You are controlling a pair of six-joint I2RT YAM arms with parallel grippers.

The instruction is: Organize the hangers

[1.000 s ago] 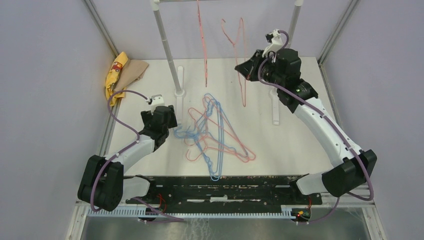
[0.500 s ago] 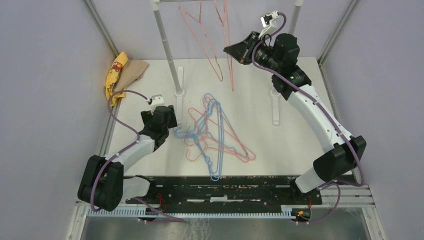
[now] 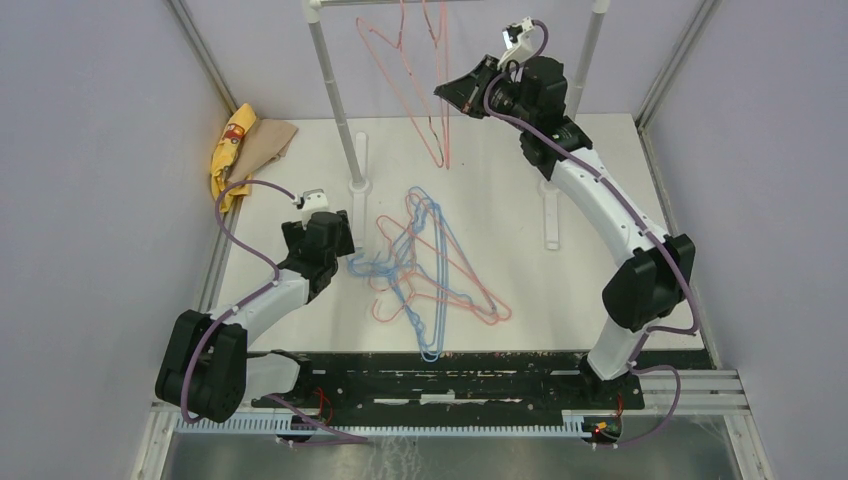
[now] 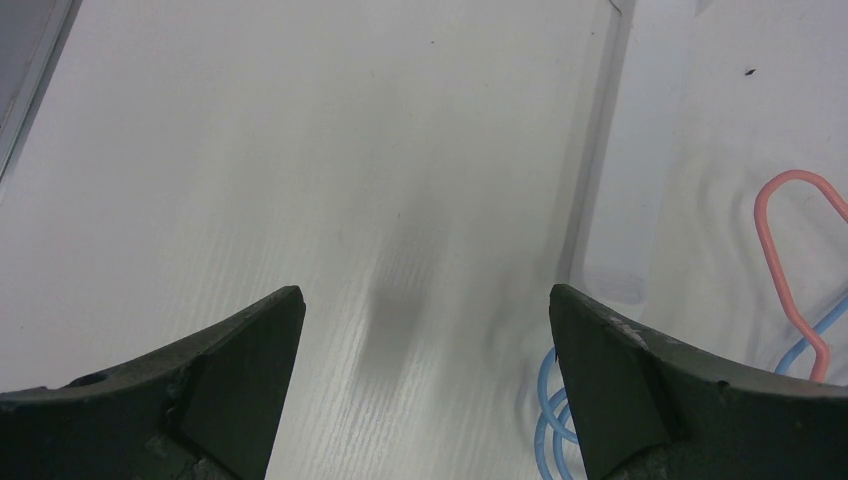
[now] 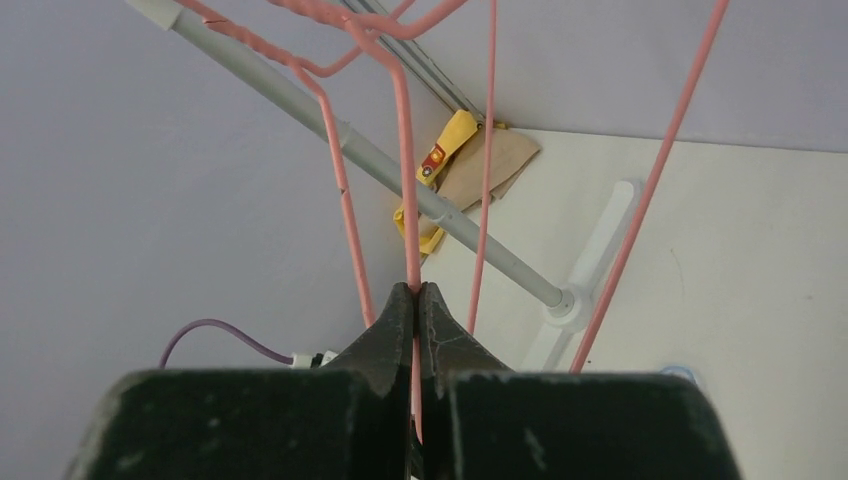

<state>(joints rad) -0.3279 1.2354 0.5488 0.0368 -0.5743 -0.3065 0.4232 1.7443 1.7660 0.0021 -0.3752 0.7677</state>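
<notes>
Two pink hangers hang near the grey rail point(image 3: 330, 62) at the back. My right gripper point(image 3: 441, 90) is raised there and shut on one pink hanger point(image 3: 446, 110); in the right wrist view its closed tips point(image 5: 415, 292) pinch the pink wire point(image 5: 405, 170). The other pink hanger point(image 3: 400, 80) hangs just to its left. A tangled pile of pink and blue hangers point(image 3: 430, 265) lies on the table's middle. My left gripper point(image 3: 345, 240) is open and empty, low at the pile's left edge; blue loops point(image 4: 548, 400) and a pink hook point(image 4: 780, 250) show by its right finger.
A yellow and tan cloth point(image 3: 245, 145) lies at the back left, also in the right wrist view point(image 5: 470, 170). The rack's white feet point(image 3: 358, 170) and right post point(image 3: 585, 45) stand on the table. Purple cables trail from both arms.
My right arm has swung up and left, carrying its pink hanger from mid-air towards the rail and beside the hanging pink hanger. The left arm and the pile have not moved.
</notes>
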